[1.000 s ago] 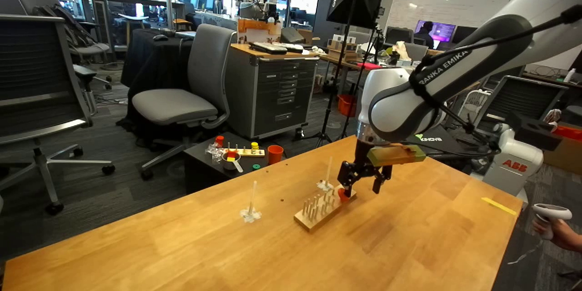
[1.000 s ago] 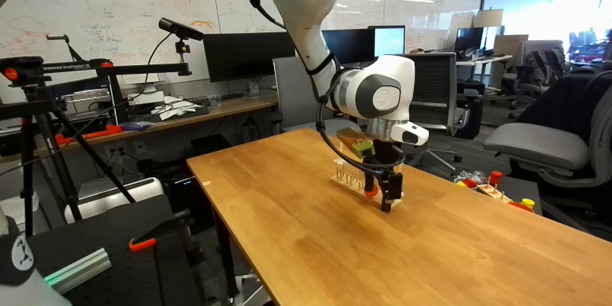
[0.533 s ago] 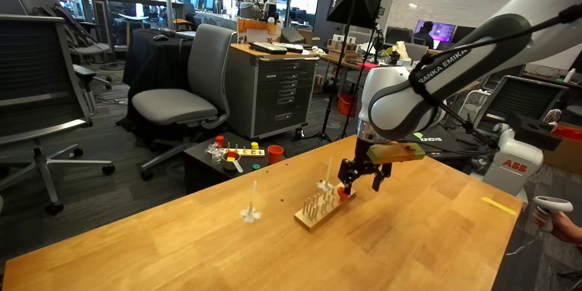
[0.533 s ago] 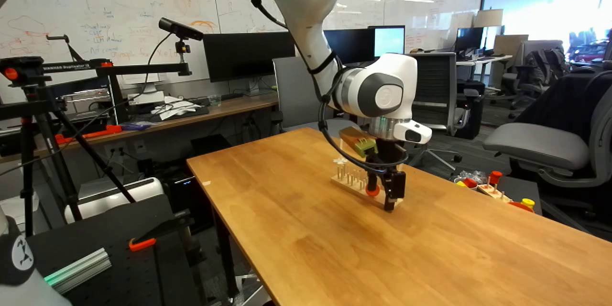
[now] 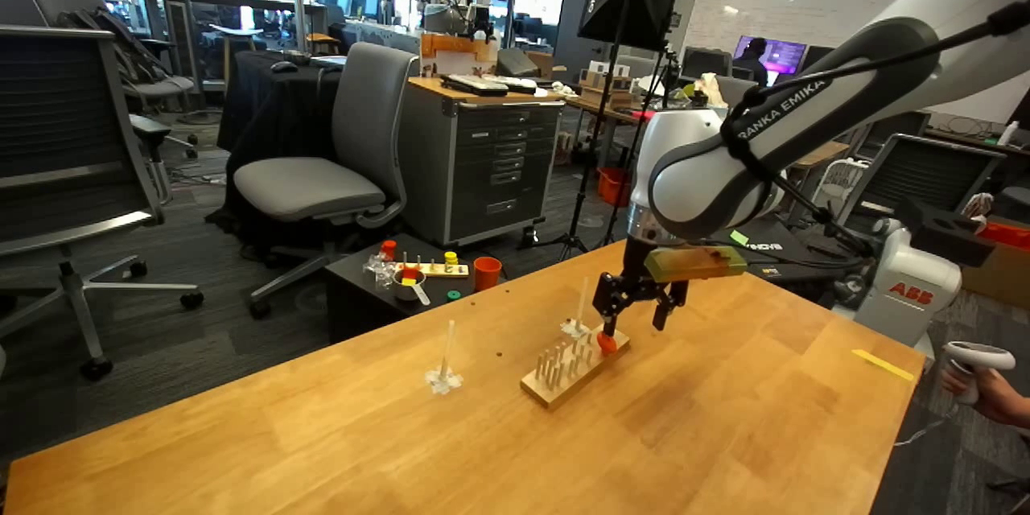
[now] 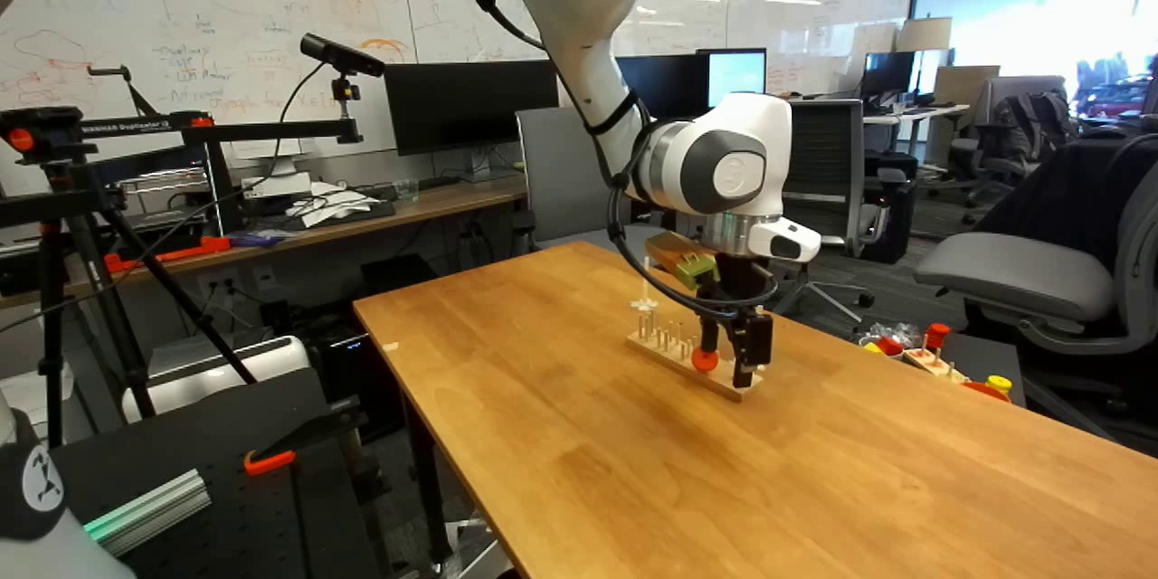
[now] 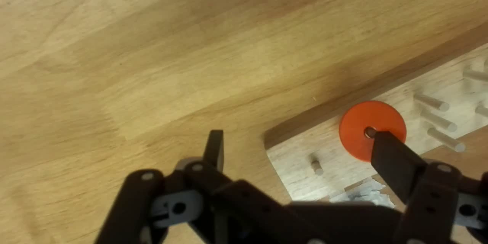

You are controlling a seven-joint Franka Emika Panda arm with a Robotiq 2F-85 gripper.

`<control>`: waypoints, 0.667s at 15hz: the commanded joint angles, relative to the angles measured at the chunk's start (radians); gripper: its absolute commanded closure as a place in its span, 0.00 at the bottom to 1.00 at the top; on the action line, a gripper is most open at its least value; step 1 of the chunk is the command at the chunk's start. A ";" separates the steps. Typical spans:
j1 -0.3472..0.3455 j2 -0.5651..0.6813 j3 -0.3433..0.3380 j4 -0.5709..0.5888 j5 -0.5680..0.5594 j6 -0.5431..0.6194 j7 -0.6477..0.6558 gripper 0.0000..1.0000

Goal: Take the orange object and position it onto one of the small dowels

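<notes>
Robot arms (image 5: 845, 102), a scribbled whiteboard (image 6: 181, 27), monitors (image 6: 470, 107) and wheeled chairs (image 5: 310, 185) mark this as an office-like robotics lab.

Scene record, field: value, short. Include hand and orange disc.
hand: open, holding nothing
peg board: flat on wooden table
small dowels: upright on the peg board
orange disc: on the peg board, partly hidden by the hand in the wrist view
seated on a dowel: cannot tell
thin rods: two, upright, off the peg board
orange cup: beyond the wooden table's edge
</notes>
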 commanded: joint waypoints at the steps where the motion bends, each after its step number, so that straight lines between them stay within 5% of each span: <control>1: 0.007 -0.004 -0.004 0.024 0.004 -0.029 0.001 0.00; 10: -0.007 0.016 0.009 0.021 0.018 -0.020 -0.009 0.00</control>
